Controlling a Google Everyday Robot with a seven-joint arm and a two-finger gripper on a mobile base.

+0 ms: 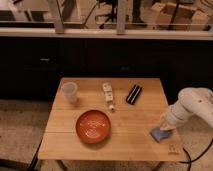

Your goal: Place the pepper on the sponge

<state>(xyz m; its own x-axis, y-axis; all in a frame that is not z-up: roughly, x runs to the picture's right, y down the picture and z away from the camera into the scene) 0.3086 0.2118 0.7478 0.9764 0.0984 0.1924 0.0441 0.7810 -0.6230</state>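
Note:
The blue sponge (158, 134) lies near the right front corner of the wooden table (125, 115). My gripper (165, 126) hangs at the end of the white arm (192, 106), which reaches in from the right. It sits just above the sponge's right end and covers part of it. The pepper is hidden from this view, and nothing shows whether the gripper holds it.
A red-orange bowl (93, 126) sits at the table's front centre. Behind it are a clear plastic cup (69, 92) at the left, a white bottle (108, 95) lying down, and a flat black bar (133, 93). A dark cabinet wall runs behind the table.

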